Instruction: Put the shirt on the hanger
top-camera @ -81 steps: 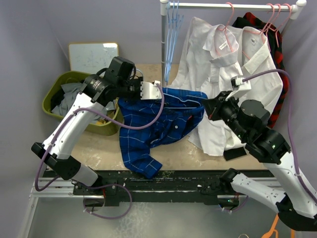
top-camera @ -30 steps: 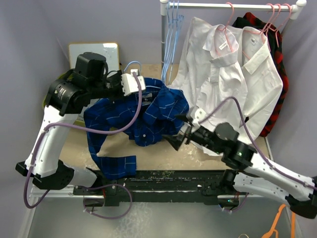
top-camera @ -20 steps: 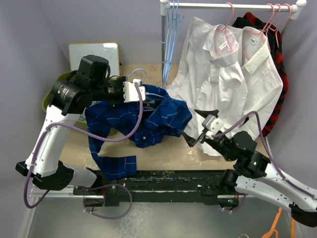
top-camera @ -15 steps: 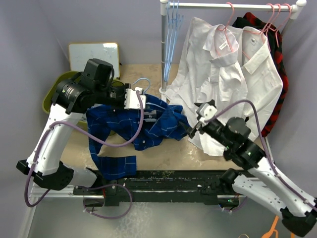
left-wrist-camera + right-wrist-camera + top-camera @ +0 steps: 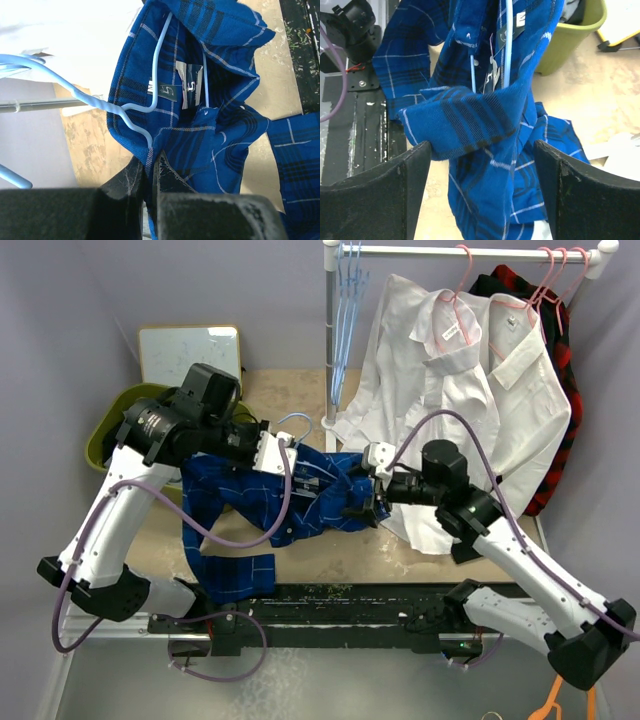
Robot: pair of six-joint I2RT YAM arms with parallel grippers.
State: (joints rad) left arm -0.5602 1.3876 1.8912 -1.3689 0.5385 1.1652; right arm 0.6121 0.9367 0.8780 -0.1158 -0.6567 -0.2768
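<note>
The blue checked shirt [image 5: 310, 495] hangs bunched over the table's middle, one sleeve trailing to the front edge. The light-blue hanger [image 5: 292, 420] is threaded inside its collar, hook poking out above. My left gripper [image 5: 272, 452] is shut on the collar edge. In the left wrist view the hanger [image 5: 92, 98] wire runs down into the pinch of my left gripper [image 5: 150, 162] on the shirt [image 5: 215, 145]. My right gripper [image 5: 362, 502] stands open at the shirt's right end. In the right wrist view its fingers [image 5: 415, 185] straddle a hanging fold of the shirt [image 5: 485, 120]; my right gripper [image 5: 482, 185] is not squeezing it.
A clothes rail [image 5: 470, 252] at the back right carries white shirts [image 5: 450, 370] on pink hangers [image 5: 460, 280], a red plaid shirt [image 5: 565, 370] and spare light-blue hangers [image 5: 345, 300]. A green bin [image 5: 110, 440] and whiteboard [image 5: 185, 350] sit back left. An orange hanger [image 5: 555, 695] lies below the table.
My right gripper has moved down and left to the shirt's right end and now straddles a fold. My left arm shifted the shirt and hanger slightly toward the front.
</note>
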